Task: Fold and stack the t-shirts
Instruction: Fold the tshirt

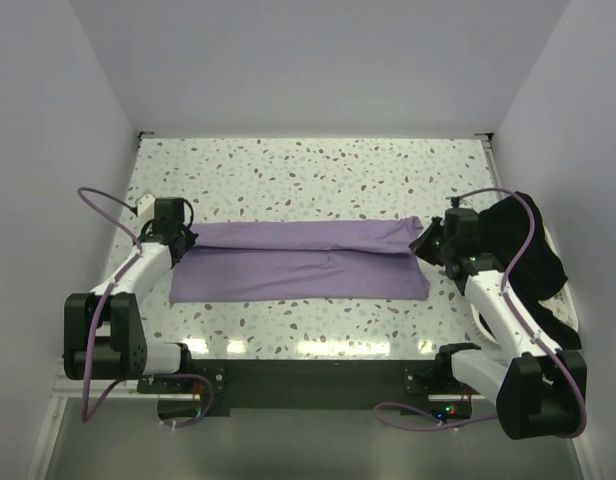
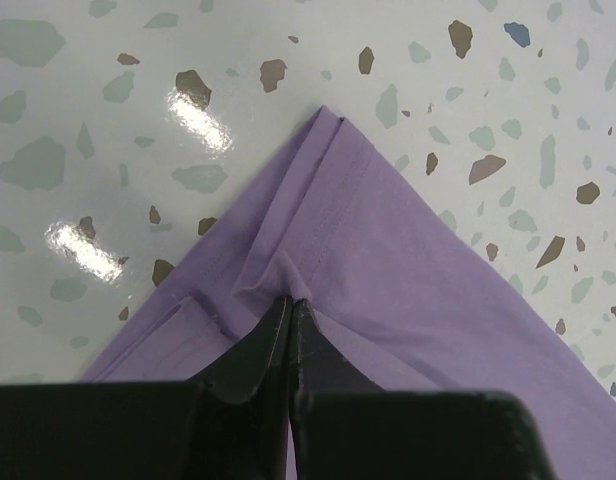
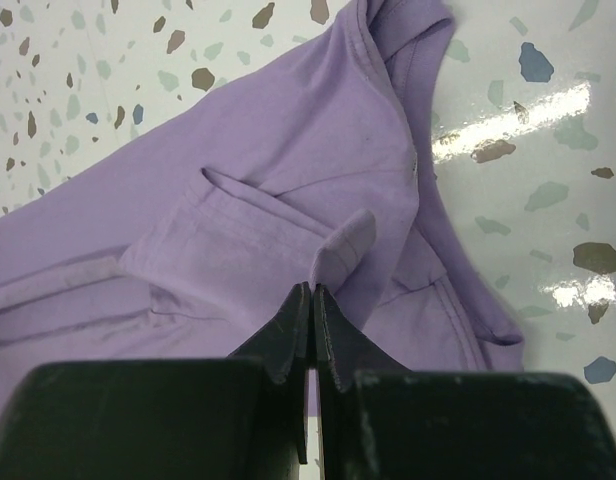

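The lavender t-shirt [image 1: 298,262] lies folded into a long band across the middle of the table. My left gripper [image 1: 188,240] is at its left end, shut, and the cloth [image 2: 388,260] puckers right at the fingertips [image 2: 290,300]. At the right end my right gripper [image 1: 420,245] is also shut, and a small fold of lavender cloth [image 3: 348,245] stands up out of the closed jaws [image 3: 313,288]. The black t-shirt [image 1: 533,250] lies in a crumpled heap at the right edge, partly hidden behind the right arm.
The speckled tabletop [image 1: 308,170] is walled in white at the back and on both sides. Purple cables loop from both arms. The arm bases stand at the near edge.
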Action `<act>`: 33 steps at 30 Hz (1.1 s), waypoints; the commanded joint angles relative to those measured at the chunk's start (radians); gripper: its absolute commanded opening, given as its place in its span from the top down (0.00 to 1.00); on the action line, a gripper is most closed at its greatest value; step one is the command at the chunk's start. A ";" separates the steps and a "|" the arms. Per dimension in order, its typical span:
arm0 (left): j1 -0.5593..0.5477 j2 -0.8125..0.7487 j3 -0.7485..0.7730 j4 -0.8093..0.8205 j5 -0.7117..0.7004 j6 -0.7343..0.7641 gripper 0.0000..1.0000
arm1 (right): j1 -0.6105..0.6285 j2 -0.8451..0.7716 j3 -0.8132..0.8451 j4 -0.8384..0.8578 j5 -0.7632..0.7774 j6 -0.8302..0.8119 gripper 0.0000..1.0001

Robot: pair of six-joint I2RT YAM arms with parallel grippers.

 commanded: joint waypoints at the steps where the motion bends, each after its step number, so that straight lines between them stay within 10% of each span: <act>1: 0.010 -0.045 -0.022 0.033 -0.028 -0.019 0.96 | 0.003 -0.032 -0.003 -0.013 0.005 -0.013 1.00; 15: 0.008 -0.093 -0.072 0.039 -0.041 -0.027 0.94 | 0.005 -0.043 -0.019 -0.030 0.010 -0.021 1.00; 25: 0.010 -0.202 -0.138 0.059 -0.076 -0.067 0.62 | 0.003 -0.046 -0.055 -0.034 0.002 -0.032 1.00; 33: -0.002 -0.162 -0.082 0.093 -0.012 -0.047 0.61 | 0.003 -0.044 -0.062 -0.036 -0.008 -0.036 0.97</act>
